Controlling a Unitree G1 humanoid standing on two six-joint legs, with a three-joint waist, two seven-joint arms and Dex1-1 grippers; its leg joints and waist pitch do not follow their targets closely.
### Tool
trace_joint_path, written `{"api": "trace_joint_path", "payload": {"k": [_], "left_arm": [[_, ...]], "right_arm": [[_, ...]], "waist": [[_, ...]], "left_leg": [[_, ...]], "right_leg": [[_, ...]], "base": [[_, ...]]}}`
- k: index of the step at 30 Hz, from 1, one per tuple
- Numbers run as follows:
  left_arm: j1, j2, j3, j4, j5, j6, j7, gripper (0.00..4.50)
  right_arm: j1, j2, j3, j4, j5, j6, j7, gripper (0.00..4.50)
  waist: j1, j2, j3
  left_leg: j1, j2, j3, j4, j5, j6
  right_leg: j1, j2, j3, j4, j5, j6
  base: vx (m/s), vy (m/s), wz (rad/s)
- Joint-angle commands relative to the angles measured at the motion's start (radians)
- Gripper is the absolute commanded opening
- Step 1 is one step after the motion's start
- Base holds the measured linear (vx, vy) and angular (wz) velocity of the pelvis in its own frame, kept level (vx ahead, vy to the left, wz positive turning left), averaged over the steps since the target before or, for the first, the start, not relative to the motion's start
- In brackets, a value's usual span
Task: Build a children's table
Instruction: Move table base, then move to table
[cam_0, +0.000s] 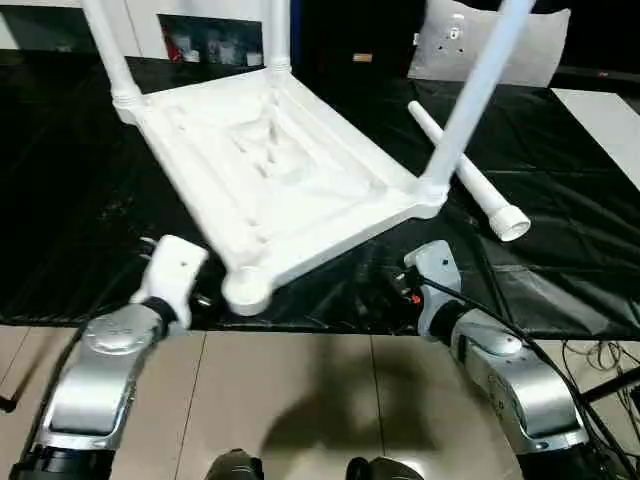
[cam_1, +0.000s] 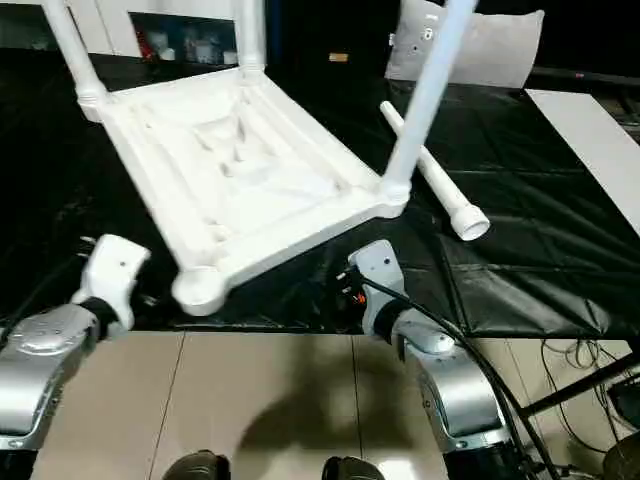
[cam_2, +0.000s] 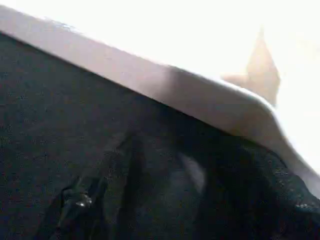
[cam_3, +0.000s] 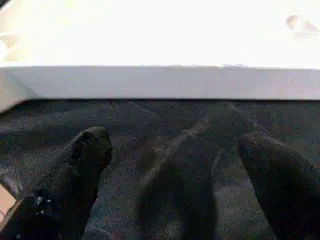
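Across the scene, a large black-covered work table (cam_0: 90, 200) is spread, and the white table top (cam_0: 280, 170) is laid on it upside down, ribbed underside up, set at an angle with one corner reaching the table's near edge. Three legs are seen screwed into corner sockets and rising out of the picture: a far-left leg (cam_0: 110, 55), a far-middle leg (cam_0: 277, 35) and a right leg (cam_0: 470, 100). The fourth leg (cam_0: 465, 175) is left loose on the black cover (just beyond the right corner), lying flat with its collar end toward the right. The near corner socket (cam_0: 245, 290) is unfilled. Light floor tiles (cam_0: 300, 390) are seen beneath the table's near edge.

The right gripper (cam_3: 175, 165) is held low at the near edge, facing the top's side wall; its two black fingers (cam_3: 85, 160) are spread well apart with nothing between them. The left gripper (cam_0: 172, 275) is placed just left of the near socket; its fingers are parted fairly wide.
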Motion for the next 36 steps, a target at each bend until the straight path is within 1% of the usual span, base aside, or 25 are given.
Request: {"api": "trace_joint_path", "payload": {"k": [1,2,3,4,5,6,7,8,12,14,15,16,21,22,24,25,26,28,29,30,31,32,33,34,36], "left_arm": [[-0.011,-0.006,-0.041,-0.003,-0.016,-0.010,-0.030,3.57],[-0.029,-0.021,-0.055,0.024,-0.014,-0.020,-0.032,3.75],[-0.039,-0.026,-0.062,0.038,-0.011,-0.029,-0.034,3.75],[-0.048,-0.031,-0.066,0.051,-0.009,-0.036,-0.033,3.93],[-0.069,-0.049,-0.066,0.082,-0.005,-0.053,-0.019,4.01],[-0.085,-0.063,-0.065,0.104,-0.002,-0.065,-0.008,4.10],[-0.098,-0.073,-0.063,0.124,0.001,-0.076,0.006,4.10],[-0.123,-0.089,-0.058,0.163,0.010,-0.097,0.036,4.28],[-0.218,-0.145,-0.015,0.309,0.028,-0.194,0.153,4.45],[-0.235,-0.155,0.002,0.330,0.024,-0.222,0.175,4.45],[-0.235,-0.166,0.030,0.320,0.001,-0.254,0.180,4.45],[-0.229,-0.169,0.039,0.309,-0.006,-0.262,0.179,4.45],[-0.140,-0.184,0.077,0.182,-0.047,-0.290,0.166,4.45],[-0.113,-0.186,0.076,0.139,-0.046,-0.272,0.171,4.45],[-0.050,-0.199,0.061,0.039,-0.051,-0.269,0.181,4.45],[-0.027,-0.210,0.051,0.004,-0.056,-0.273,0.188,4.45],[-0.001,-0.231,0.043,-0.034,-0.073,-0.284,0.189,4.45],[0.022,-0.255,0.031,-0.068,-0.084,-0.250,0.198,4.45],[0.029,-0.262,0.023,-0.072,-0.078,-0.243,0.207,4.45],[0.035,-0.264,0.010,-0.068,-0.068,-0.261,0.208,4.45],[0.035,-0.263,0.009,-0.067,-0.067,-0.263,0.207,4.45],[0.033,-0.271,-0.004,-0.052,-0.044,-0.284,0.223,4.45],[0.033,-0.271,-0.004,-0.052,-0.044,-0.284,0.223,4.45],[0.031,-0.281,-0.007,-0.048,-0.039,-0.284,0.231,4.45],[0.030,-0.296,-0.012,-0.057,-0.034,-0.272,0.245,4.45]], "right_arm": [[-0.010,-0.012,0.000,0.012,-0.003,-0.003,0.000,4.50],[-0.014,-0.012,0.001,0.018,-0.005,-0.006,0.001,4.50],[-0.016,-0.012,0.002,0.022,-0.006,-0.007,0.001,4.50],[-0.017,-0.012,0.002,0.025,-0.006,-0.008,0.002,4.50],[-0.020,-0.012,0.002,0.029,-0.008,-0.010,0.004,4.50],[-0.021,-0.013,0.003,0.032,-0.009,-0.011,0.006,4.50],[-0.023,-0.013,0.003,0.034,-0.010,-0.012,0.006,4.50],[-0.025,-0.012,0.003,0.039,-0.012,-0.014,0.007,4.50],[-0.029,-0.009,0.007,0.049,-0.012,-0.020,0.006,4.50],[-0.026,-0.008,0.007,0.048,-0.011,-0.022,0.004,4.50],[-0.016,-0.005,0.002,0.040,-0.009,-0.023,-0.005,4.50],[-0.013,-0.003,0.000,0.037,-0.010,-0.024,-0.009,4.50],[0.016,0.026,-0.039,-0.002,0.007,-0.015,-0.054,4.50],[0.021,0.033,-0.049,-0.017,0.012,-0.003,-0.066,4.50],[0.033,0.036,-0.055,-0.059,0.013,0.010,-0.080,4.50],[0.038,0.034,-0.053,-0.070,0.010,0.012,-0.082,4.50],[0.043,0.032,-0.051,-0.076,0.005,0.009,-0.087,4.50],[0.047,0.031,-0.054,-0.077,0.002,0.003,-0.092,4.50],[0.047,0.033,-0.058,-0.076,0.003,0.002,-0.096,4.50],[0.047,0.037,-0.067,-0.076,0.006,-0.003,-0.101,4.50],[0.047,0.037,-0.068,-0.076,0.006,-0.004,-0.101,4.50],[0.045,0.034,-0.069,-0.078,0.000,-0.012,-0.103,4.50],[0.045,0.034,-0.069,-0.078,0.000,-0.012,-0.103,4.50],[0.047,0.032,-0.070,-0.081,-0.001,-0.014,-0.103,4.50],[0.052,0.034,-0.075,-0.088,-0.001,-0.011,-0.113,4.50]], "waist": [[-0.004,0.014,-0.073],[-0.004,0.013,-0.073],[-0.002,0.009,-0.075],[-0.001,0.012,-0.076],[-0.001,0.008,-0.077],[-0.001,0.009,-0.077],[-0.001,0.005,-0.078],[-0.001,0.003,-0.078],[0.000,0.007,-0.079],[-0.001,0.004,-0.079],[0.000,0.013,-0.079],[0.000,0.013,-0.080],[-0.004,0.010,-0.081],[-0.006,0.008,-0.079],[-0.005,0.008,-0.080],[-0.006,0.002,-0.077],[-0.007,0.004,-0.074],[-0.008,0.000,-0.073],[-0.006,-0.004,-0.068],[-0.005,-0.002,-0.067],[-0.005,-0.008,-0.067],[-0.007,-0.006,-0.066],[-0.010,-0.010,-0.068],[-0.012,-0.009,-0.069],[-0.022,-0.006,-0.070]], "left_leg": [[0.016,0.061,-0.012,-0.095,-0.194,0.003],[0.014,0.060,-0.012,-0.095,-0.186,0.005],[0.017,0.060,-0.009,-0.092,-0.171,0.009],[0.014,0.060,-0.011,-0.092,-0.154,0.012],[0.013,0.059,-0.009,-0.091,-0.144,0.015],[0.016,0.060,-0.008,-0.091,-0.146,0.015],[0.013,0.060,-0.008,-0.091,-0.147,0.016],[0.012,0.059,-0.008,-0.091,-0.149,0.017],[0.014,0.058,-0.010,-0.092,-0.199,0.008],[0.007,0.059,-0.013,-0.094,-0.200,0.006],[0.011,0.059,-0.013,-0.092,-0.210,0.003],[0.010,0.061,-0.013,-0.091,-0.209,0.001],[0.007,0.066,-0.010,-0.092,-0.191,0.009],[0.008,0.067,-0.008,-0.092,-0.177,0.014],[0.008,0.069,-0.009,-0.092,-0.161,0.021],[0.007,0.068,-0.005,-0.093,-0.159,0.028],[0.007,0.068,-0.004,-0.094,-0.168,0.028],[0.008,0.070,-0.003,-0.095,-0.187,0.023],[0.015,0.066,0.000,-0.095,-0.233,0.017],[0.014,0.065,-0.001,-0.096,-0.245,0.013],[0.011,0.064,-0.003,-0.098,-0.255,0.007],[0.010,0.063,-0.005,-0.099,-0.261,0.001],[0.009,0.064,-0.005,-0.099,-0.261,-0.001],[0.010,0.064,-0.006,-0.099,-0.260,-0.005],[0.012,0.072,-0.016,-0.103,-0.283,-0.034]], "right_leg": [[0.044,-0.065,0.065,-0.064,-0.219,-0.181],[0.045,-0.065,0.065,-0.064,-0.212,-0.181],[0.044,-0.064,0.066,-0.063,-0.202,-0.182],[0.047,-0.066,0.065,-0.060,-0.186,-0.187],[0.048,-0.064,0.064,-0.060,-0.179,-0.187],[0.047,-0.064,0.065,-0.060,-0.177,-0.188],[0.049,-0.065,0.065,-0.060,-0.177,-0.188],[0.050,-0.065,0.064,-0.061,-0.183,-0.186],[0.050,-0.067,0.062,-0.072,-0.254,-0.156],[0.053,-0.069,0.061,-0.073,-0.269,-0.149],[0.049,-0.069,0.061,-0.075,-0.277,-0.149],[0.050,-0.071,0.061,-0.074,-0.264,-0.157],[0.050,-0.067,0.060,-0.066,-0.212,-0.184],[0.048,-0.065,0.062,-0.064,-0.187,-0.190],[0.051,-0.065,0.061,-0.060,-0.174,-0.193],[0.049,-0.064,0.062,-0.063,-0.181,-0.189],[0.048,-0.063,0.062,-0.066,-0.200,-0.185],[0.047,-0.066,0.063,-0.068,-0.233,-0.180],[0.038,-0.062,0.063,-0.082,-0.309,-0.155],[0.038,-0.062,0.063,-0.081,-0.334,-0.145],[0.040,-0.062,0.062,-0.085,-0.368,-0.121],[0.039,-0.062,0.062,-0.088,-0.385,-0.103],[0.040,-0.061,0.061,-0.089,-0.385,-0.095],[0.039,-0.062,0.061,-0.089,-0.388,-0.087],[0.038,-0.044,0.050,-0.087,-0.366,-0.073]], "base": [[0.000,0.000,0.00],[0.000,0.000,0.00],[0.000,0.000,0.00],[0.000,0.000,0.00],[0.000,0.000,0.00],[0.000,0.000,0.00],[0.000,0.000,0.00],[0.000,0.000,0.00],[0.000,0.000,0.00],[0.000,0.000,0.00],[0.000,0.000,0.00],[0.000,0.000,0.00],[0.000,0.000,0.00],[0.000,0.000,0.00],[0.000,0.000,0.00],[0.000,0.000,0.00],[0.000,0.000,0.00],[0.000,0.000,0.00],[0.000,0.000,0.00],[0.000,0.000,0.00],[0.000,0.000,0.00],[0.000,0.000,0.00],[0.000,0.000,0.00],[0.000,0.000,0.00],[0.000,0.000,0.00]]}}
